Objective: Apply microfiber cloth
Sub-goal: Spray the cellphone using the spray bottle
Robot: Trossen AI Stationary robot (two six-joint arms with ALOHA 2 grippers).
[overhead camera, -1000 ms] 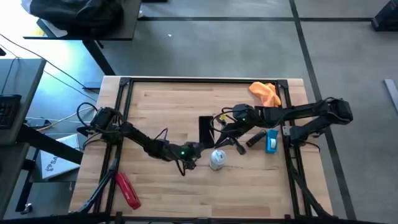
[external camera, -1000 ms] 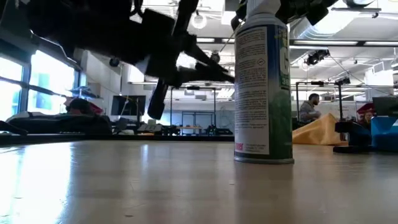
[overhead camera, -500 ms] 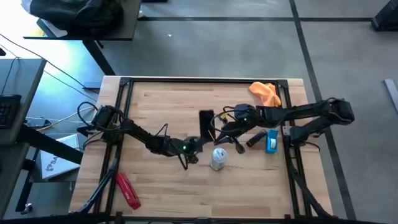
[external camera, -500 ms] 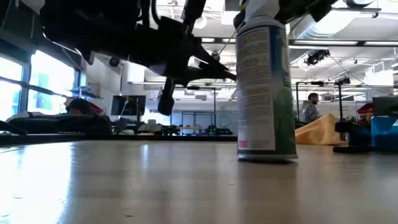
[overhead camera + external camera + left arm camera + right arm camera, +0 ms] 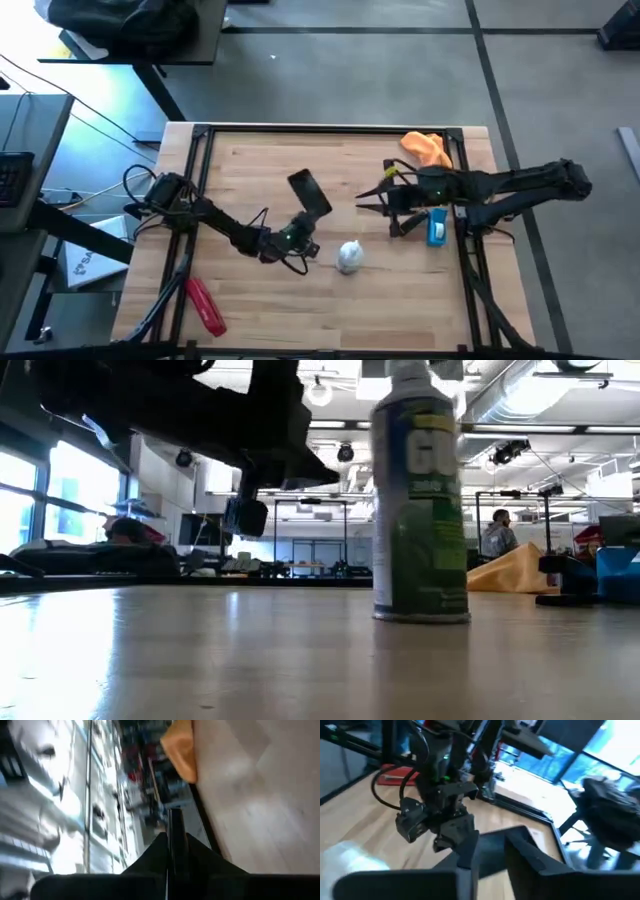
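Note:
The orange-yellow microfiber cloth [image 5: 425, 148] lies bunched at the table's far right corner, untouched; the left wrist view also shows the cloth [image 5: 182, 750]. At mid-table my left gripper [image 5: 305, 216] is shut on a black phone [image 5: 310, 192]. My right gripper [image 5: 365, 202] hovers open and empty to the right of the phone, between it and the cloth. A white spray can [image 5: 348, 257] stands upright on its base near the left gripper. My left gripper pinches the phone's near end [image 5: 175, 827] between its two fingers, one on each flat face; the wrist view sees the phone edge-on. The fingers come from the table's near left, along the phone. The phone juts past them toward the far edge, clear of the table.
A blue object [image 5: 437, 226] and a small dark tool [image 5: 408, 226] lie under the right arm. A red tool with a handle [image 5: 205, 305] lies at the near left. The spray can [image 5: 420, 500] stands close in the low view. Bare wood lies at the far left.
My left gripper has risen from beside the spray can toward the far edge, and the phone in it has gone left and turned askew. My right gripper has drawn back from the phone toward the table's right edge. The spray can has shifted slightly.

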